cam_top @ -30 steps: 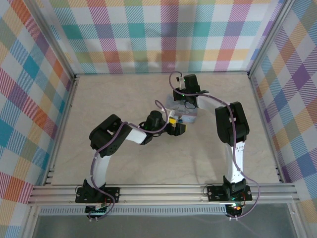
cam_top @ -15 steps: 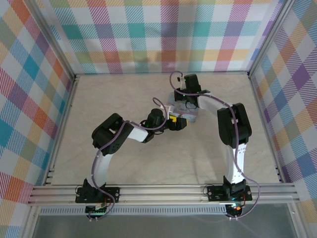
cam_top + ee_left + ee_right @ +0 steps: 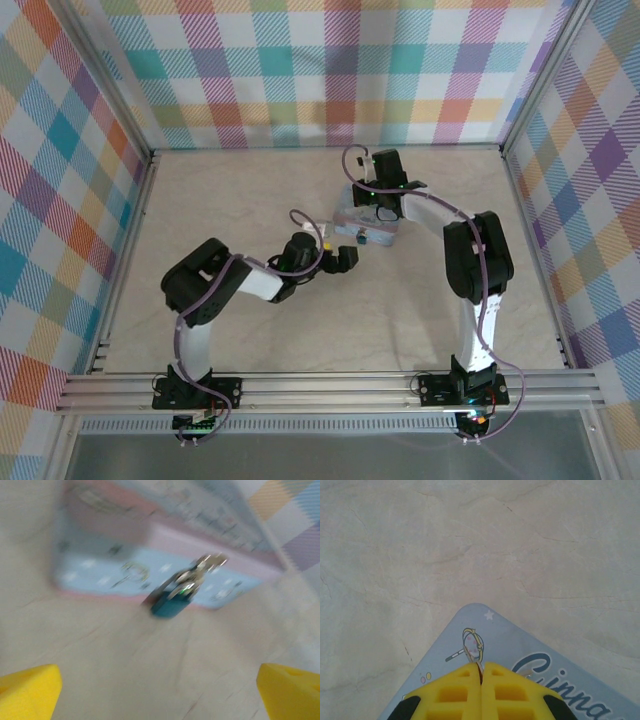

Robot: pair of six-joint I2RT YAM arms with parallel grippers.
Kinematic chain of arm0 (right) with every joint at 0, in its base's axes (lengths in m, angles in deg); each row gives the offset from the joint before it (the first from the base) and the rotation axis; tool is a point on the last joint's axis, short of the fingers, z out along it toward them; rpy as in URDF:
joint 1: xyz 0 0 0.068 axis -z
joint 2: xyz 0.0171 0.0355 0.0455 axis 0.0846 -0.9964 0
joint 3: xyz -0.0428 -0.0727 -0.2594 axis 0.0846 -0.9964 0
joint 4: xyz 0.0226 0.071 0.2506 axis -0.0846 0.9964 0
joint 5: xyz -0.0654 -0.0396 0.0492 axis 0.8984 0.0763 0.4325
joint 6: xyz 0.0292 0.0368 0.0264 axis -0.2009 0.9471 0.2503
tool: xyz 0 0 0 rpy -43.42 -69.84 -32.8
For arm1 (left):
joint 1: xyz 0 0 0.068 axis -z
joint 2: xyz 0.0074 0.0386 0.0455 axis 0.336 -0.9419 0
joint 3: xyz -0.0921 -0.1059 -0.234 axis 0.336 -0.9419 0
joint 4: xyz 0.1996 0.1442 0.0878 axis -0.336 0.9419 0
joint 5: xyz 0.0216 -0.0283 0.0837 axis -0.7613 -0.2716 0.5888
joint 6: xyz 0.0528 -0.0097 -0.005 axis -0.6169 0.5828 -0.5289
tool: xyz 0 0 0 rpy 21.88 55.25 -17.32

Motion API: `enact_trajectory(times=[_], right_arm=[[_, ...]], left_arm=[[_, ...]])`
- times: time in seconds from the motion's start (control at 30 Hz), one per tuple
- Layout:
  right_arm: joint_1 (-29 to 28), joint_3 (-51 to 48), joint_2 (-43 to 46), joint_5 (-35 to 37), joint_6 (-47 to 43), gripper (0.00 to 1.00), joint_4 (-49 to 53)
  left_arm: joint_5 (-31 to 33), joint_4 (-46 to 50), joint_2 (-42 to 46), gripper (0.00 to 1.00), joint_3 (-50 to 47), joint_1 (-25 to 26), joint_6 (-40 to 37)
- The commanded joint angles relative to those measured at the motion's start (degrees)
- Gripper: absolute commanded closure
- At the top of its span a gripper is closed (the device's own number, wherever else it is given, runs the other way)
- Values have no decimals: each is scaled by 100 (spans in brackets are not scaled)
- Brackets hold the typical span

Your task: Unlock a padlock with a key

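Observation:
The padlock [image 3: 169, 605], a small dark-blue body with a silvery shackle [image 3: 197, 575], leans against the near side of the pale blue tin [image 3: 100, 572]; the left wrist view is blurred. My left gripper [image 3: 160, 690] is open, its yellow fingertips [image 3: 27, 690] far apart, and stands short of the padlock with bare table between. In the top view that gripper [image 3: 340, 258] sits just lower left of the tin [image 3: 365, 228]. My right gripper [image 3: 481, 666] hovers over the tin's lid [image 3: 520, 647], shut on the key [image 3: 470, 655], a thin metal sliver poking out between the fingers.
The tin lies mid-table on a pale marbled surface [image 3: 250, 190]. Checked cloth walls and aluminium frame posts [image 3: 515, 150] enclose the table on three sides. Both arms bend inward toward the tin.
My left arm has drawn back to the left, its open gripper moving off the tin's near edge. The right gripper stays shut above the tin, barely shifted.

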Motion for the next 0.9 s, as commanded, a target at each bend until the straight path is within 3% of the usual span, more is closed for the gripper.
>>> enact_trajectory(times=[0.0,0.07,0.1,0.13,0.17,0.2,0.27,0.33,0.43,0.47,0.53,0.6,0.87], right_arm=[[-11,-126,317,155,-127,100,8],[30,-176,379,242,-111,100,-43],[63,-191,398,251,-77,100,-66],[92,-185,407,298,-53,100,-64],[137,-176,409,348,-18,100,-51],[177,-150,400,449,31,100,-23],[261,-137,391,557,86,100,5],[332,-117,375,770,136,100,47],[476,-67,308,993,266,100,201],[539,-78,288,1063,315,100,221],[649,-18,230,1202,382,100,372],[731,99,115,1219,383,100,574],[746,-29,-194,1325,443,100,730]], left_arm=[[1360,948,824,0,-404,145,-811],[1893,1484,1110,0,-334,89,-488],[2278,2209,1121,0,-78,7,85],[2278,2841,1048,0,203,-119,442],[1245,2959,916,6,434,-353,272],[248,2725,769,18,530,-513,244],[-224,1992,657,19,431,-471,328],[-278,1428,622,17,303,-283,41],[-469,1358,476,13,460,-113,-144],[-527,1585,412,1,609,-91,-181],[-794,1754,206,0,844,-79,-239],[-1023,1174,27,1,755,-78,-153],[-761,291,-600,0,879,44,-192]])
